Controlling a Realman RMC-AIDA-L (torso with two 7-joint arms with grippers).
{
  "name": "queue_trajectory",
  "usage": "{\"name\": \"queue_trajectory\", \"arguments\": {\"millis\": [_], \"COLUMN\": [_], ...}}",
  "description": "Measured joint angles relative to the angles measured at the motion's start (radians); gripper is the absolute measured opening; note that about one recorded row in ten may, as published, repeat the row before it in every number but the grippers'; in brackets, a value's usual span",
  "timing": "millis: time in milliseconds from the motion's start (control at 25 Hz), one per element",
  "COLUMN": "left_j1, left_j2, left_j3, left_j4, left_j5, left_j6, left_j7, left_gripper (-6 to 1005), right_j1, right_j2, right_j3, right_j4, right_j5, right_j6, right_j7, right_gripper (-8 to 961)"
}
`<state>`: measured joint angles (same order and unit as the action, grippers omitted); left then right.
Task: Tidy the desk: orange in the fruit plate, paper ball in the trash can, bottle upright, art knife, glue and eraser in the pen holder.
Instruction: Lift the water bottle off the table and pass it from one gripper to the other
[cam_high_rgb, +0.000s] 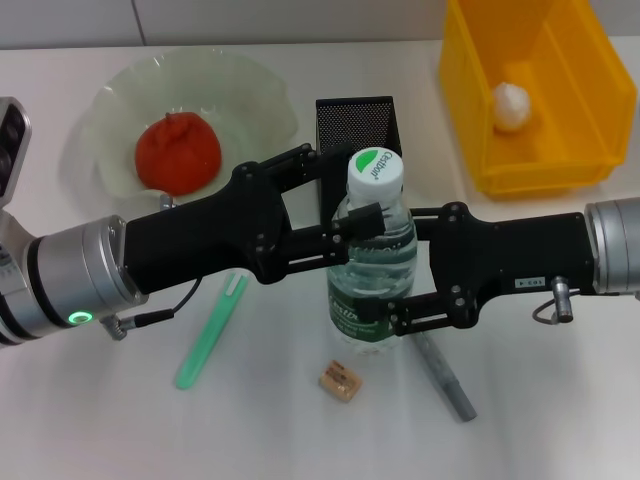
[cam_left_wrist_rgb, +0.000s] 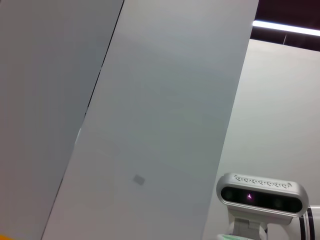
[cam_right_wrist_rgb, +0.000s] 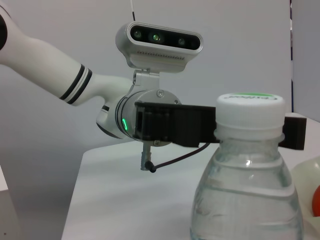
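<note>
Grippers meet at the upright bottle (cam_high_rgb: 372, 262): left gripper (cam_high_rgb: 345, 215) is open around its neck, right gripper (cam_high_rgb: 392, 270) closes around its body. Behind the bottle stands the pen holder (cam_high_rgb: 358, 124); eraser (cam_high_rgb: 338, 380), glue (cam_high_rgb: 210, 332) and art knife (cam_high_rgb: 446, 378) lie before it.

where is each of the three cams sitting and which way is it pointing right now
Head view: sits on the robot's head, looks forward and down at the table; the left gripper and right gripper meet at the upright bottle.
Left wrist view: on the left arm, points up at wall panels and the right arm's wrist camera; no fingers show.
Right wrist view: on the right arm, looks level across the bottle at the left gripper.
Shared: head and right wrist views both show the bottle and the left gripper.
</note>
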<state>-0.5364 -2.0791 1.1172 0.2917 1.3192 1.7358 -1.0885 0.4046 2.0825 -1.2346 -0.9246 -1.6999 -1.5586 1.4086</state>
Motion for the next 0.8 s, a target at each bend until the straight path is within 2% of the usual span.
{"name": "queue_trajectory", "arguments": {"millis": [520, 800], "left_j1": [-0.002, -0.005], "left_j2": [0.000, -0.001], "left_j3": [0.026, 0.026], "left_j4": [0.004, 0.004], "left_j5": [0.000, -0.002], "left_j6": [-0.010, -0.025], "left_j7": [0.001, 0.001], "left_gripper": [821, 822], "right_j1": [0.019, 0.031], "right_j2": [-0.001, 0.000], "right_j3": [-0.002, -0.045], "right_j4": [-0.044, -0.044], "right_j5": [-0.050, -0.050], "right_j6": [0.012, 0.032], "right_j7": [0.054, 0.062], "right_gripper": [759, 760]}}
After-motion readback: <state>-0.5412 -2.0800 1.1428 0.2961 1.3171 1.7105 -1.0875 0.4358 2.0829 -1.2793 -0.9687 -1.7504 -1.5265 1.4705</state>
